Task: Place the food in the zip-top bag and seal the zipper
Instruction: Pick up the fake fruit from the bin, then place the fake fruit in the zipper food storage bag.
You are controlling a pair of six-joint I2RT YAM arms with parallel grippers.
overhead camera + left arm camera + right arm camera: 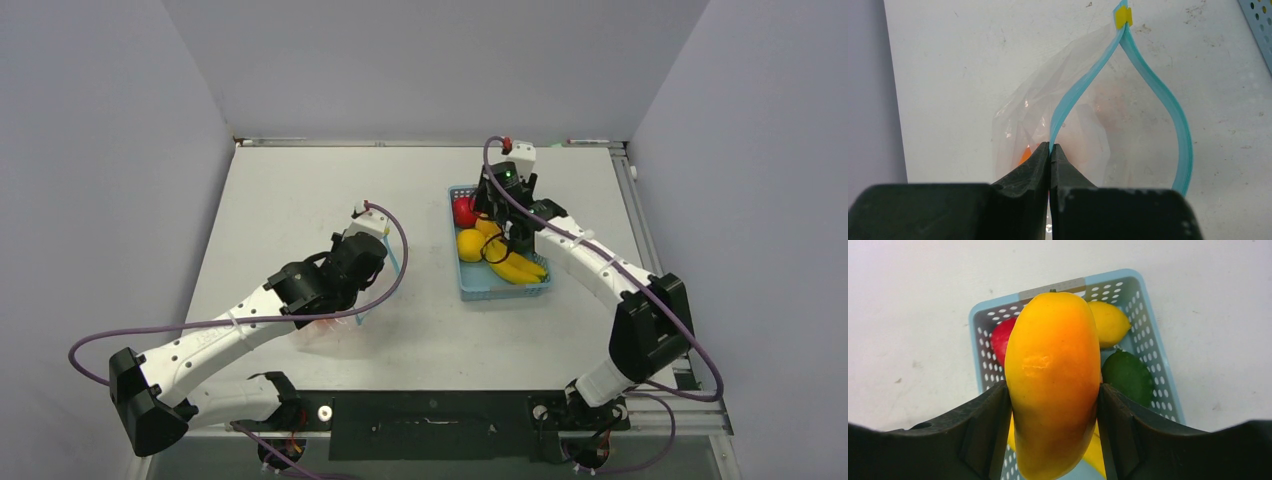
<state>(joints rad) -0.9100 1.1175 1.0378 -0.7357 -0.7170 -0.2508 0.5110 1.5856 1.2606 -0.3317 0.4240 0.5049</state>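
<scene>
Risk, the carry: orange-yellow fruit point(1055, 350) apt to slip or swivel in the right gripper point(1052, 386). Smooth, rounded, clamped only across its flanks, a good part poking out past the fingertips.
Risk, the mouth: zipper point(1158, 90) bowed into a teardrop, pinching narrow toward the yellow slider point(1122, 16). A broad fruit coming in crooked is likely to snag the strip and drag the zip-top bag point(1023, 110) across the table point(300, 180).
Risk, the pinch: left gripper point(1050, 147) on one lip of thin film only. One knock from the fruit is enough to tug it loose and fold the opening flat.
Risk, the crossing: right wrist bound for the left wrist's patch, so a bump is possible.
Left jaws: pressed tight together on the blue strip.
Right jaws: spread to the fruit's width, squeezing it from both sides.
Left arm: reaching forward and inward, wrist over the bag at left-centre.
Right arm: stretched far, elbow bent, gripper pointing down over the basket point(1148, 340).
Bag: on the table under the left wrist, mouth open, something orange and pinkish inside, too blurred to name.
Gripped fruit: above the basket's load, seemingly clear of it.
In the basket: red fruit point(1000, 337), lemon point(1108, 322), dark green fruit point(1128, 375), bananas point(515, 265).
</scene>
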